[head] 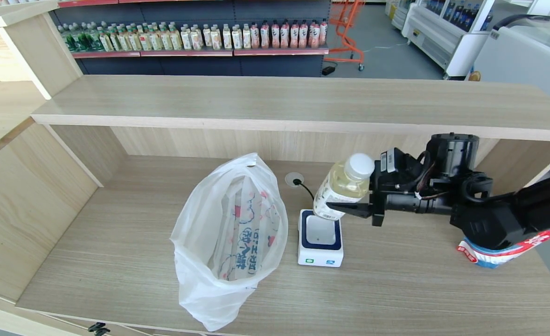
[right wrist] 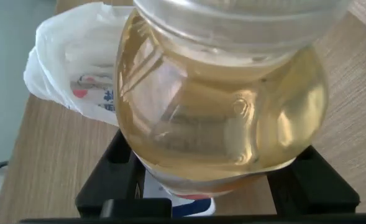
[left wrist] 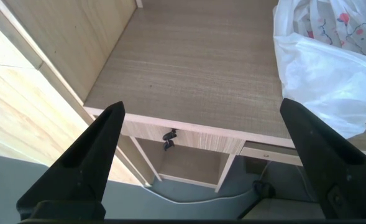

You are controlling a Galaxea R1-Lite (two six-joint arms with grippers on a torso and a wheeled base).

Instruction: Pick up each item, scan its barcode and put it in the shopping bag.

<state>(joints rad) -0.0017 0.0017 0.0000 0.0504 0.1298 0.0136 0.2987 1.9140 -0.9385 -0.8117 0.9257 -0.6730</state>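
Head view: the right end effector [head: 345,208] comes in from three o'clock and is clamped across the lower body of a clear bottle [head: 344,185] of pale yellow drink. The bottle is held tilted, its white cap toward one o'clock and its labelled base dipping toward seven o'clock. The base hangs right over the window of the white scanner [head: 320,239] at the middle of the table [head: 396,289]. Whether the two touch cannot be told. The tilt seems meant to turn the label's barcode toward the window, so this looks like the scanning step.

At nine o'clock of the scanner, just beside it, stands the white shopping bag [head: 200,261], its mouth gaping upward and ready to take the bottle. The print seen inside it is on the bag's own plastic; it is empty. A black cable [head: 306,188] runs from the scanner's back toward twelve o'clock. At four o'clock of the scanner, well apart and partly under the right arm, a blue-and-red pack [head: 491,259] lies on the table, probably waiting its turn.

Right wrist view: the bottle [right wrist: 226,124] sits between dark fingers [right wrist: 108,180], with the shopping bag [right wrist: 64,68] beyond.

Left wrist view: the left end effector [left wrist: 207,165] is spread wide and holds nothing. It hangs off the table's [left wrist: 189,74] near edge, out of the way, with the shopping bag [left wrist: 332,74] close by.
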